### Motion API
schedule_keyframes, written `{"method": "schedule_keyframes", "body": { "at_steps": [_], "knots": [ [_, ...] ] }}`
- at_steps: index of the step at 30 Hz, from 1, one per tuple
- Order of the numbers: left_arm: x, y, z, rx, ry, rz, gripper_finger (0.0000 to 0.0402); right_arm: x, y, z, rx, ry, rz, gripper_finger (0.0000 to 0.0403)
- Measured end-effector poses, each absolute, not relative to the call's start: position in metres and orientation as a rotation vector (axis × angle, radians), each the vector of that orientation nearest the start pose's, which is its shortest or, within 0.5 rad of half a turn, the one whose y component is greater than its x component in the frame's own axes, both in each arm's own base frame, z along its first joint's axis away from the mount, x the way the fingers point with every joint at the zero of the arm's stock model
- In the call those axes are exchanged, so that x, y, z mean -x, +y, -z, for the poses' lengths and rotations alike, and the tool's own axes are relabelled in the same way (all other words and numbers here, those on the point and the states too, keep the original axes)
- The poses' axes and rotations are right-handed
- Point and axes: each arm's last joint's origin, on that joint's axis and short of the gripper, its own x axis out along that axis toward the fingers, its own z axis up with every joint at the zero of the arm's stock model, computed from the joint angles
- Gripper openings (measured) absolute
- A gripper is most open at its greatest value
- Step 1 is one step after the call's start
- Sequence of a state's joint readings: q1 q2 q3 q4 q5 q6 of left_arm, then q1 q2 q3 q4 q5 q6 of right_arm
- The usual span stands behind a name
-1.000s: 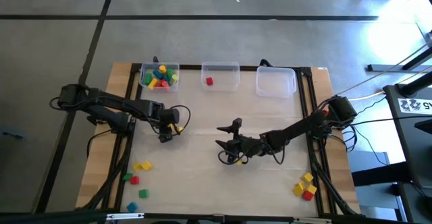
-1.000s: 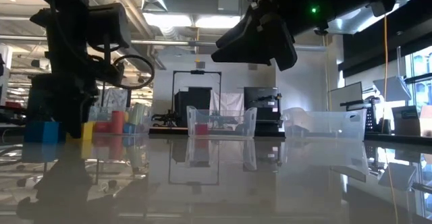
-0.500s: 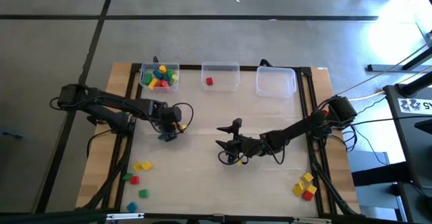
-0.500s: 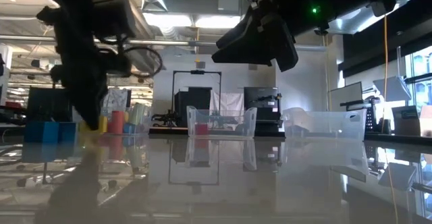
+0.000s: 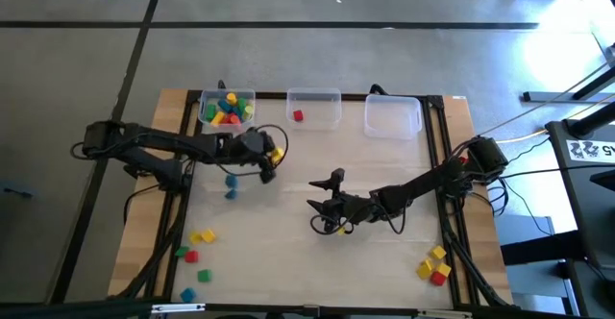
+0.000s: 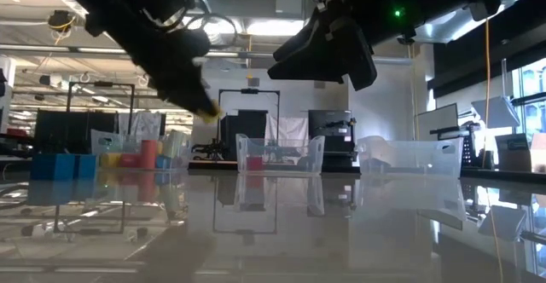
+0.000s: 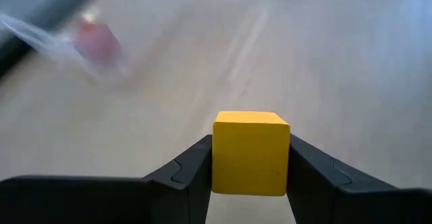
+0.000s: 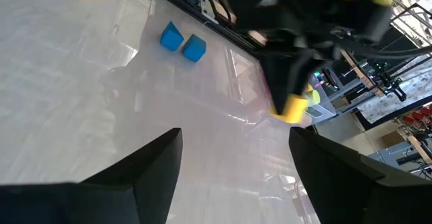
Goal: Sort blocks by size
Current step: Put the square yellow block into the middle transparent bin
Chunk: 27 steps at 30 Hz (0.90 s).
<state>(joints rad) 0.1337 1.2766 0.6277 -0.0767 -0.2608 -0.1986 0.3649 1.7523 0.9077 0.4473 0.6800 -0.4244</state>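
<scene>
**Yellow block lifted and carried toward the bins**

The left gripper (image 5: 273, 156) had closed on a yellow block (image 7: 250, 153) and raised it off the table, likely bound for the middle bin (image 5: 314, 109) at its 1 o'clock. A second before, it sat lower, at 8 o'clock from here, beside two blue blocks (image 5: 230, 185). The right gripper (image 5: 327, 225) waited mid-table, jaws wide, empty.

Overhead camera looks straight down, low camera level across the table (image 5: 288, 252); both wrist cameras face forward, close above it.
</scene>
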Motion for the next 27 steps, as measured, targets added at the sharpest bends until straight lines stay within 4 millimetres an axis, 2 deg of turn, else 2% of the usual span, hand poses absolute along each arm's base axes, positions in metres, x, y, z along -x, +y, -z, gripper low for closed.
{"method": "schedule_keyframes", "body": {
  "at_steps": [10,17,27],
  "knots": [
    [-0.249,0.076,-0.207,0.105,0.484,-0.573,0.0154,-0.342,0.108,-0.185,0.614,0.411,0.242,0.0278],
    [-0.259,0.098,-0.201,0.002,0.437,-0.613,0.0154,-0.343,0.105,-0.185,0.610,0.411,0.253,0.0278],
    [-0.289,0.141,-0.192,0.055,0.465,-0.712,0.0155,-0.344,0.104,-0.185,0.609,0.412,0.255,0.0278]
  ]
}}
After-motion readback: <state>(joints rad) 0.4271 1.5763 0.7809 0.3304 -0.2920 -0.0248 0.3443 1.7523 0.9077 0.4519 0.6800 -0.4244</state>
